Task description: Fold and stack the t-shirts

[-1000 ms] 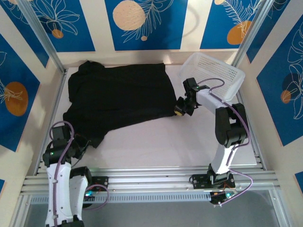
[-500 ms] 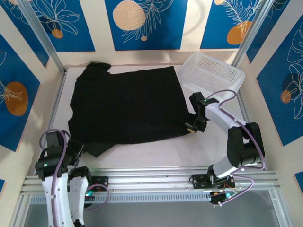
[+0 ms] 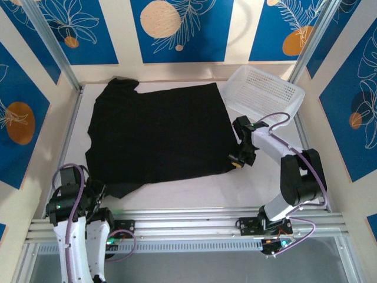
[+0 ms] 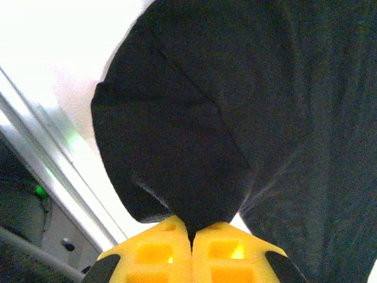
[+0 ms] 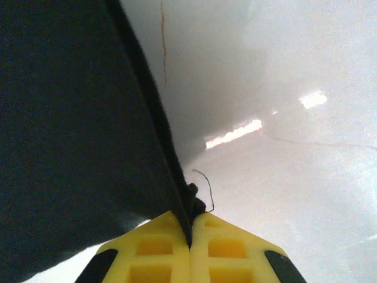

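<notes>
The shirt (image 3: pixel 159 132) lies spread on the white surface (image 3: pixel 194 188), plain black side up. It covers the left and middle of the surface, with its collar end toward the left edge. Each arm has it by a near corner. The left hand (image 4: pixel 191 227) has its yellow fingers pressed tight together on a fold of cloth at the near-left flap, which looks to me like a sleeve. The right hand (image 5: pixel 189 227) is clamped just as tightly on the thin hem at the near-right corner, and a loose thread curls out beside the pinch. Holding the two near corners like that makes sense to me: the cloth between them is kept fairly taut, so the body lies mostly flat and squared up for a fold, rather than bunched. The near edge runs slightly slanted between the two grips, and the left side is somewhat rumpled around the flap, so I would say the spreading is not quite finished and no fold has been made yet. The basket (image 3: pixel 265 91) sits tilted in the far right corner, just beside the shirt's far right corner. I cannot tell whether they touch, but it is out of the way of the open surface in front, where a fold could be laid.
</notes>
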Controlling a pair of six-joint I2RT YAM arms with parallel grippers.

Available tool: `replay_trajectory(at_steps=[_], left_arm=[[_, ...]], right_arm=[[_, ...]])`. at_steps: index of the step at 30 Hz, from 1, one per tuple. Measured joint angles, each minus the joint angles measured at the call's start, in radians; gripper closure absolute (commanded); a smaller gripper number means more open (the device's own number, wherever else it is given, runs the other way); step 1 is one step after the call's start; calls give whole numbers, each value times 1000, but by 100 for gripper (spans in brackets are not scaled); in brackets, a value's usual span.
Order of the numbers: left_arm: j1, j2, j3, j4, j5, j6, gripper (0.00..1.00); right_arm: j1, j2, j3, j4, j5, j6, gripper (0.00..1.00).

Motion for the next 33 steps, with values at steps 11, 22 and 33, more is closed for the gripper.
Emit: replay_trajectory(at_steps=[11, 22, 33], left_arm=[[-2, 157, 6, -124, -6, 93, 100], [-46, 368, 39, 115, -41, 137, 100], [-91, 582, 272, 261, -206, 158, 100]], right_arm=[[17, -242, -116, -118, -10, 73, 100], [14, -45, -73, -74, -5, 76, 100], [-4, 14, 101, -86, 4, 76, 100]])
